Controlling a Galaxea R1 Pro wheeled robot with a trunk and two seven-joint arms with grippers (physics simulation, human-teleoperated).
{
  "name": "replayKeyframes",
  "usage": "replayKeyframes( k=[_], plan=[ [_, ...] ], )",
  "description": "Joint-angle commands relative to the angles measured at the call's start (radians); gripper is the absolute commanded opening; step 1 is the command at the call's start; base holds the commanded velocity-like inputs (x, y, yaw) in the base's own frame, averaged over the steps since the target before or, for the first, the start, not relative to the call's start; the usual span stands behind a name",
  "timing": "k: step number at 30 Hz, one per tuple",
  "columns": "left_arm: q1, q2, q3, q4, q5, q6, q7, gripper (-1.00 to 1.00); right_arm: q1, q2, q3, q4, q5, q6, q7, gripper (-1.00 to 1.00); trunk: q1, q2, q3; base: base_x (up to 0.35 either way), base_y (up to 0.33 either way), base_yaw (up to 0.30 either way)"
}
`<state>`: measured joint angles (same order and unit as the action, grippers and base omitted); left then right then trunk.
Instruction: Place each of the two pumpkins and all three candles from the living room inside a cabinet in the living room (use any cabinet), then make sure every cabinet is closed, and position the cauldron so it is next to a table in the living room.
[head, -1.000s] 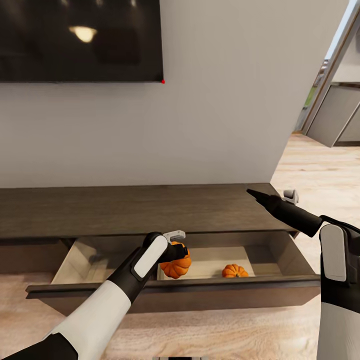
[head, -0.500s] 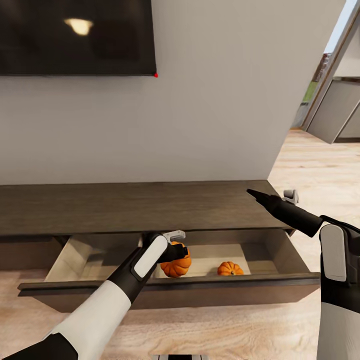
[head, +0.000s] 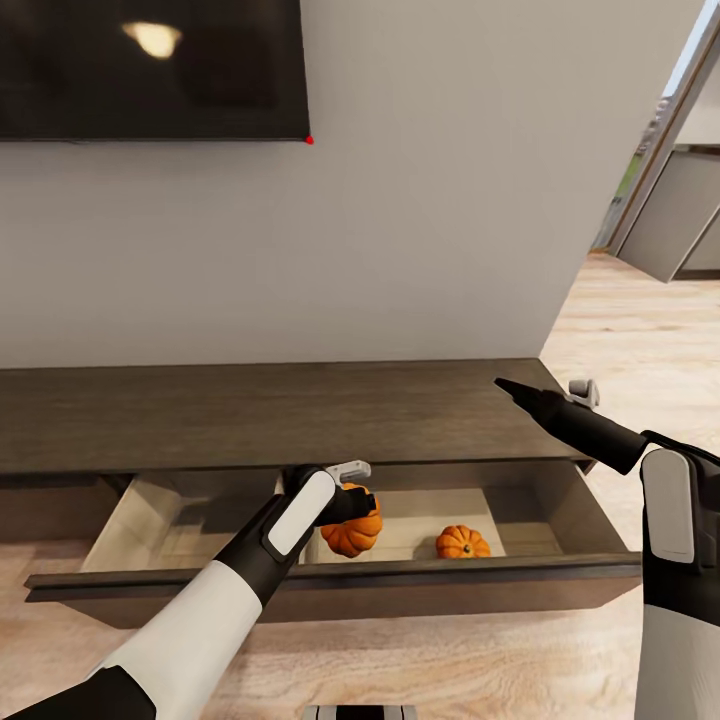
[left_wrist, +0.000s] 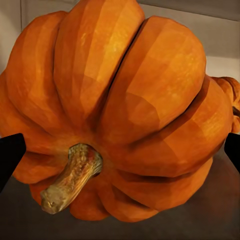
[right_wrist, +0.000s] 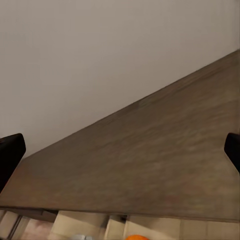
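head view: the cabinet runs across the middle of the frame under a wall-mounted tv, and its drawer is pulled out along the lower part of the picture. the left gripper sits low centre, over the open drawer, closed on a pumpkin that hangs just above the light drawer floor. the second pumpkin rests on that floor a little to the right, near but apart from the held one. the right gripper is at centre right, above the cabinet top, carrying nothing; from this angle i cannot tell how its fingers stand.

left wrist view: the held pumpkin takes up most of the frame, stem pointing to the lower left, with dark fingertips at both side edges pressing its flanks. a sliver of the other pumpkin peeks in at the right edge.

right wrist view: dark fingertips sit far apart at the two side edges, so this pincer reads as spread wide, with the cabinet top across the frame and drawer compartments at the bottom edge.

judgement: the step in hand is setting the second pumpkin into the drawer. the next move calls for lowering it slightly, releasing, then lifting the arm clear of the drawer front; the candles, closing up and the cauldron come after.
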<state>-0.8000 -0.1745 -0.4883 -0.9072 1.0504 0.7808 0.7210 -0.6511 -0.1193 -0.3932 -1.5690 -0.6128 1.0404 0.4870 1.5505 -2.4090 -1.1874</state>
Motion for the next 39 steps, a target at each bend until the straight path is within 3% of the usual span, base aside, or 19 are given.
replayKeyframes(
  k=[1, 25, 39],
  plan=[
    [-0.001, 0.000, -0.001, -0.001, 0.010, 0.000, 0.011, -1.00, -0.001, 0.000, -0.001, 0.000, 0.008, 0.004, 0.010, 1.00, 0.000, 0.000, -0.001, 0.000, 0.000, 0.000],
    [-0.001, 0.000, -0.001, 0.002, 0.011, 0.000, 0.009, -1.00, 0.021, -0.013, -0.002, 0.000, 0.008, 0.004, 0.047, 1.00, 0.000, 0.000, -0.002, 0.049, 0.000, 0.000],
    [-0.001, 0.000, -0.001, 0.002, 0.011, 0.000, 0.009, -1.00, 0.021, -0.012, -0.017, 0.000, 0.007, 0.004, 0.045, 1.00, 0.000, 0.000, -0.021, 0.000, 0.000, 0.000]
  ],
)
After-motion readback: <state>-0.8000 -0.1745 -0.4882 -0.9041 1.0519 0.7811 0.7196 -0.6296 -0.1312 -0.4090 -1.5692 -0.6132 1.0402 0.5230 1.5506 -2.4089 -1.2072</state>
